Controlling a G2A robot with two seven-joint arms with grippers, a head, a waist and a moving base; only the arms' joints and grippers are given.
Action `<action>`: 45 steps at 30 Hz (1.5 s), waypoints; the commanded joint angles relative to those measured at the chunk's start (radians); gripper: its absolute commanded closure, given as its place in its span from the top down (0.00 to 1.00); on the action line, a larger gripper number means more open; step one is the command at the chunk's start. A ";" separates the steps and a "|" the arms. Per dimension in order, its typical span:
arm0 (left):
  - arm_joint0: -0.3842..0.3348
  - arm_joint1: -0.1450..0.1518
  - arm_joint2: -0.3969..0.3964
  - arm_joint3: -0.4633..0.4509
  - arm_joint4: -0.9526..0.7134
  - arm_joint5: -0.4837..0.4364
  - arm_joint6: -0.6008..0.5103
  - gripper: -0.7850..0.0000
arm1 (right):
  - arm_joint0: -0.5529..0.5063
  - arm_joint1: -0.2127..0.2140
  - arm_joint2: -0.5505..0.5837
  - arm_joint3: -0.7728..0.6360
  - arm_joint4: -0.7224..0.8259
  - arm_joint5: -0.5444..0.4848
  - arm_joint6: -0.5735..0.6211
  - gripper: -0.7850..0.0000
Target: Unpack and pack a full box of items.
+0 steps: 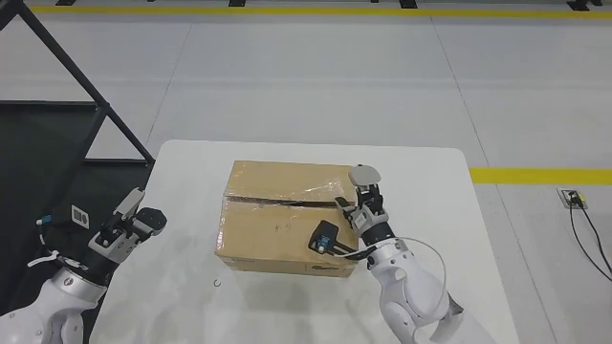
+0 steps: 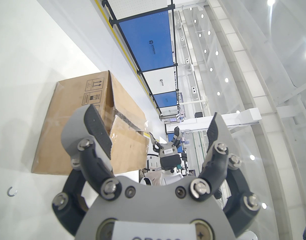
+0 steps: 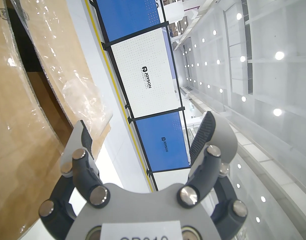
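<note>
A brown cardboard box (image 1: 282, 218) lies in the middle of the white table (image 1: 191, 167). Its top flaps are slightly parted along a dark seam, with loose clear tape (image 3: 85, 96) across it. My right gripper (image 1: 360, 191) is at the box's right end, open, one finger (image 3: 84, 136) close against the flap edge and nothing between the fingers. In the right wrist view the box (image 3: 20, 116) is beside the right gripper (image 3: 145, 131). My left gripper (image 1: 129, 208) hangs open off the table's left edge, well apart from the box (image 2: 75, 116); in its own view the left gripper (image 2: 155, 123) holds nothing.
A small metal ring (image 1: 219, 282) lies on the table near the box's front left corner, also seen as the ring (image 2: 12, 191) in the left wrist view. A black frame (image 1: 91, 105) stands left of the table. Bare tabletop surrounds the box.
</note>
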 commanded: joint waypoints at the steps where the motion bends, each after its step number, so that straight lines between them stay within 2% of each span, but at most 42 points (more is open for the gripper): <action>1: 0.000 0.000 0.000 0.000 0.000 0.000 0.000 1.00 | -0.001 -0.005 -0.004 0.003 -0.027 0.016 0.032 1.00; 8: 0.000 0.000 0.000 0.000 0.000 0.000 0.000 1.00 | 0.005 -0.025 -0.026 0.017 -0.086 0.035 0.100 1.00; 18: 0.000 0.000 0.000 0.000 0.000 0.000 0.000 1.00 | 0.016 -0.050 -0.037 0.047 -0.077 0.023 0.110 1.00; 19: 0.000 0.000 0.000 0.000 0.000 0.000 0.000 1.00 | 0.018 -0.053 -0.037 0.051 -0.073 0.024 0.110 0.80; 20: 0.000 0.000 0.000 0.000 0.000 0.000 0.000 1.00 | 0.019 -0.055 -0.036 0.055 -0.069 0.025 0.109 0.53; 22: 0.000 0.000 0.000 0.000 0.000 0.000 0.000 1.00 | 0.021 -0.059 -0.034 0.059 -0.065 0.022 0.108 0.33; 24: 0.000 0.000 0.000 0.000 0.000 0.000 0.000 1.00 | 0.020 -0.063 -0.031 0.061 -0.065 0.021 0.106 0.06; 25: 0.000 0.000 0.000 0.000 0.000 0.000 0.000 1.00 | 0.018 -0.064 -0.030 0.060 -0.066 0.020 0.105 0.00; 45: 0.000 0.000 0.000 0.000 0.000 0.000 0.000 1.00 | -0.029 -0.092 -0.008 0.014 -0.037 0.015 0.056 0.00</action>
